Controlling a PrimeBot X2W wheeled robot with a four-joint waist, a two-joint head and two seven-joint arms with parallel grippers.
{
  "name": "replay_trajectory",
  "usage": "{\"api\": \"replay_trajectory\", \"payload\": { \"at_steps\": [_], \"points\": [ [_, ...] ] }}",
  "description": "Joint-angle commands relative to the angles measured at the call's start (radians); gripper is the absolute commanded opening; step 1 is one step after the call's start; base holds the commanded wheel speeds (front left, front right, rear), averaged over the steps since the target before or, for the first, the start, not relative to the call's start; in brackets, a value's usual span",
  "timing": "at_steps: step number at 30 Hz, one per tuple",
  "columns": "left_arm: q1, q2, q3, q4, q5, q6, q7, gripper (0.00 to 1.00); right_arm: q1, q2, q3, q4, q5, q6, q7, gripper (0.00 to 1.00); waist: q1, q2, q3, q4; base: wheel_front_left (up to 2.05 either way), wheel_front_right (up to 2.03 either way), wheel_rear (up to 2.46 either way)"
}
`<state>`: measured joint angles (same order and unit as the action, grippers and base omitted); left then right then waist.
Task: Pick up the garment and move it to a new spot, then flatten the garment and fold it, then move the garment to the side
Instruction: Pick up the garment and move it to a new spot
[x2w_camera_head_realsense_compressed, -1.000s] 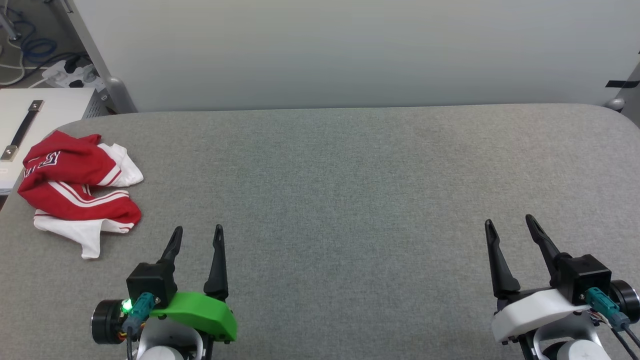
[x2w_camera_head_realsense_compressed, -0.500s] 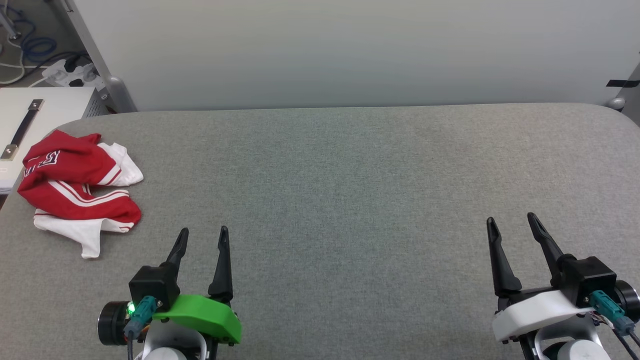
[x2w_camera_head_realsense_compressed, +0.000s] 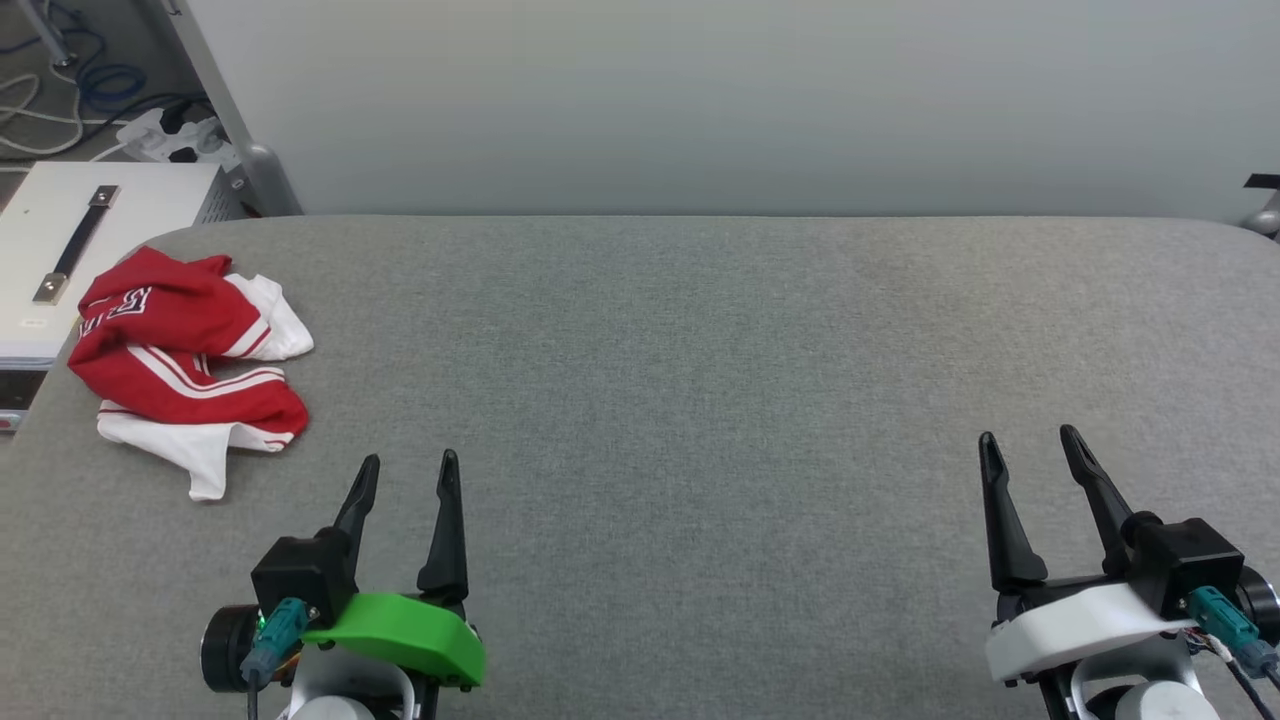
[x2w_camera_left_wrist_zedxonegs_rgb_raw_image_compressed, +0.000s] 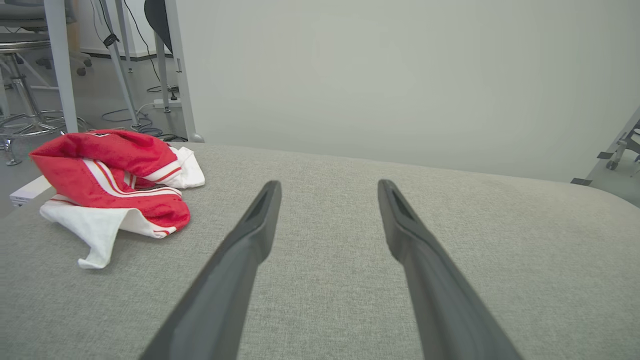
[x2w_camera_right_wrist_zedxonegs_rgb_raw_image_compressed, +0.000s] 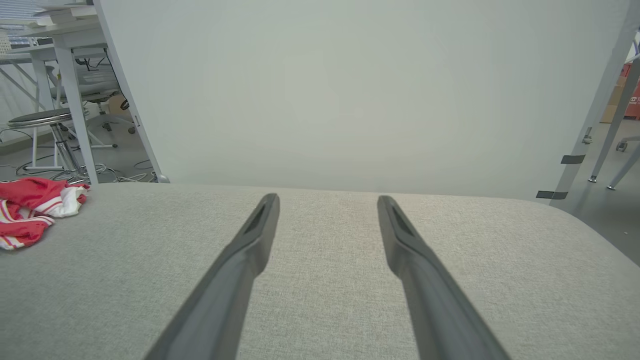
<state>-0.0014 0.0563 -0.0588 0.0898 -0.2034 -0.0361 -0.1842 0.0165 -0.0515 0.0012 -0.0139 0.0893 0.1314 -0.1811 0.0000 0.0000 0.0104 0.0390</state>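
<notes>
Garment (x2w_camera_head_realsense_compressed: 185, 370) not yet picked up: nearest the head camera, left gripper (x2w_camera_head_realsense_compressed: 408, 460) and right gripper (x2w_camera_head_realsense_compressed: 1028, 436) hover low over the grey table (x2w_camera_head_realsense_compressed: 700, 380), each with fingers apart and nothing between them. Further out, the garment lies crumpled by the table's left edge near the far corner, red with white sleeves and striped trim, apart from the left gripper. Beyond it: white box (x2w_camera_head_realsense_compressed: 60, 250) with black handle, then pale wall (x2w_camera_head_realsense_compressed: 700, 100).
</notes>
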Motion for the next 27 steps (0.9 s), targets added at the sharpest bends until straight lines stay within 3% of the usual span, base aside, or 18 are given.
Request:
{"api": "replay_trajectory", "payload": {
  "at_steps": [1,19,27],
  "points": [
    [0.009,-0.004,-0.001,0.006,-0.007,-0.006,-0.009,1.00,-0.003,0.001,0.002,0.007,0.014,-0.001,-0.013,1.00,0.0000,0.0000,-0.011,0.022,0.00,0.00,0.00],
    [0.035,-0.005,0.013,0.031,-0.023,-0.026,-0.047,1.00,0.015,0.001,0.082,0.032,0.025,-0.001,-0.050,1.00,0.0000,0.0000,-0.046,0.293,0.00,0.00,0.00],
    [0.044,-0.006,0.010,0.052,-0.038,-0.040,-0.063,1.00,0.017,0.001,0.109,0.054,0.049,-0.001,-0.066,1.00,0.0000,0.0000,-0.054,0.378,0.00,0.00,0.00]
  ]
}}
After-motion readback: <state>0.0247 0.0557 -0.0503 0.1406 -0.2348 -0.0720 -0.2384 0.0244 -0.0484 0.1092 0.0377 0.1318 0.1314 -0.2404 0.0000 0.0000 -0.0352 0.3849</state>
